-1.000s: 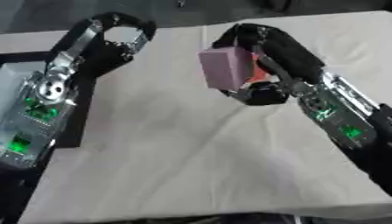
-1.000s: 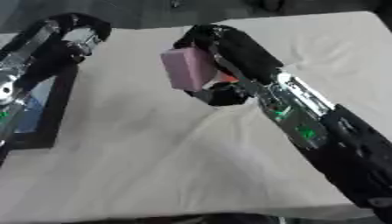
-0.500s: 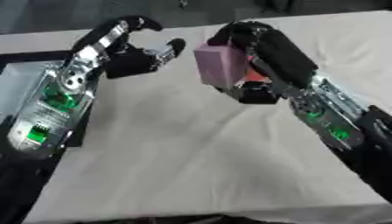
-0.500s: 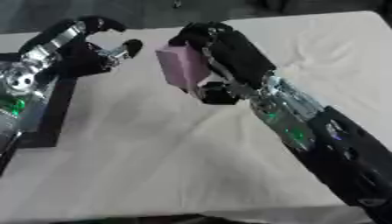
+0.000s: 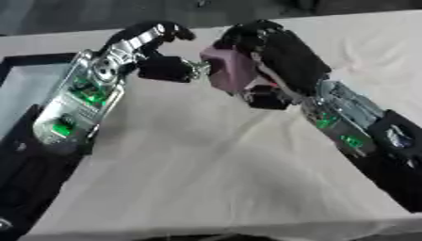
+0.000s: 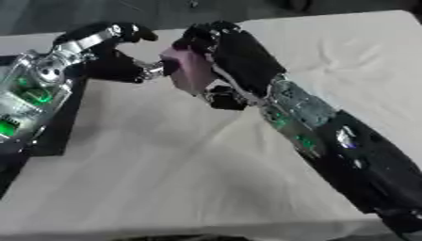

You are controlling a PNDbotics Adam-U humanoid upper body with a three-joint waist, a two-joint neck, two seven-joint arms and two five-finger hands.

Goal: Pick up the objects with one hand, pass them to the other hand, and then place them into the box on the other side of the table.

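Note:
A pink block (image 5: 227, 69) hangs above the table's far middle, with my right hand (image 5: 279, 55) shut on it, fingers curled over its top and right side. My left hand (image 5: 157, 52) has come in from the left and is right against the block's left face; its thumb tip touches or nearly touches the block, and its fingers arch above without closing on it. The black-rimmed box (image 5: 26, 84) lies at the table's left edge, partly hidden under my left forearm.
A white cloth (image 5: 214, 169) with creases covers the table. The table's front edge runs along the bottom of the view, and the floor beyond the far edge is dark.
My left hand has swung right from above the box until it meets the block. My right hand has carried the block a little to the left.

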